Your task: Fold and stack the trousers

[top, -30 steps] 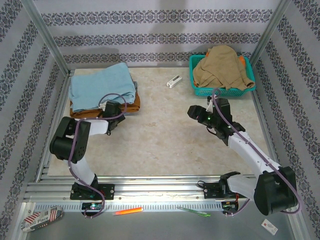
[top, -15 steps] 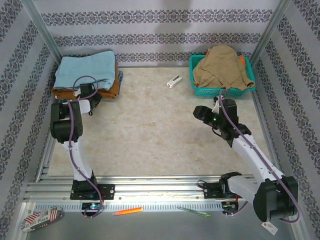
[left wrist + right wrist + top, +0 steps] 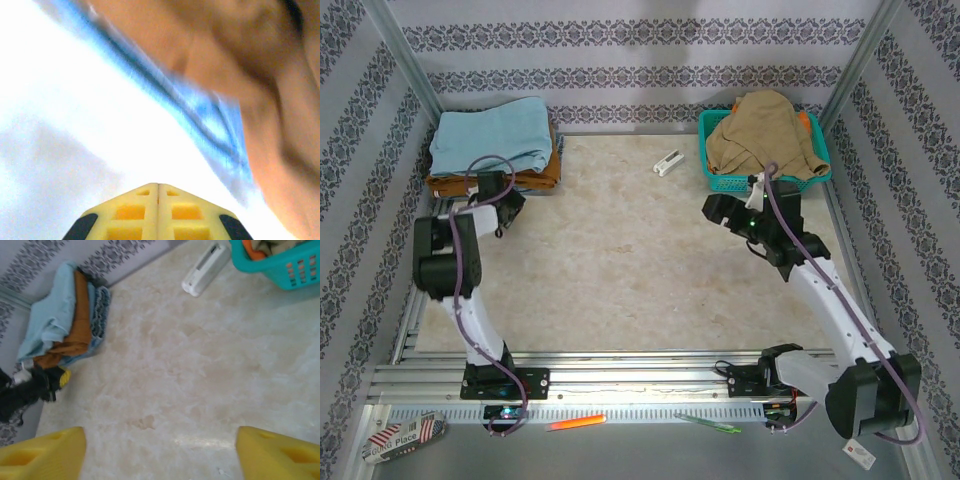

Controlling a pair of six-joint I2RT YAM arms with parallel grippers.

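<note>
Steering remotely, I find the trousers (image 3: 488, 145) just beyond my pinched-together left gripper (image 3: 158, 187), possibly touching; my right gripper (image 3: 160, 440) gapes wide, well apart.

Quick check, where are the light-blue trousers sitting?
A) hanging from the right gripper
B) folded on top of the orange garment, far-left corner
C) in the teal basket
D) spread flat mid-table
B: the trousers lie folded on the rust-orange garment in the table's far-left corner, while the teal basket holds a tan garment.
</note>
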